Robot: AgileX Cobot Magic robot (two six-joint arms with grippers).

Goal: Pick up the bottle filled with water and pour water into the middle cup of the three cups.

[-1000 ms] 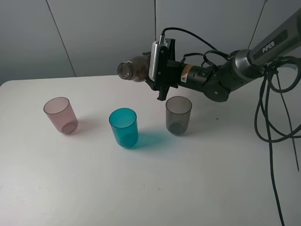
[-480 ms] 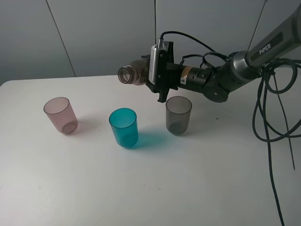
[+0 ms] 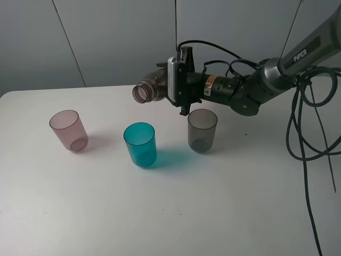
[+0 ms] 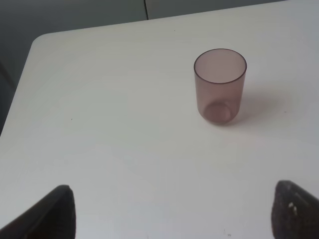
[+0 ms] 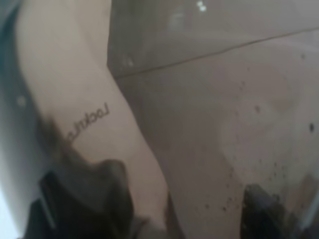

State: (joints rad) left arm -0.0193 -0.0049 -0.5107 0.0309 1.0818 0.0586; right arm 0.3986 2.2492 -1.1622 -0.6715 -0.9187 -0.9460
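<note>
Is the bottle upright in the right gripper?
No, the bottle lies roughly horizontal in the right gripper, its open mouth facing left in the high view.

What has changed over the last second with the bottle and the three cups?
The right pincer has tipped the bottle a little further, so its open mouth has sunk slightly toward the teal cup. No stream of water is visible. The grip is unchanged; nothing was taken hold of or let go. The pink cup, the teal cup and the grey cup stand upright where they were.
</note>
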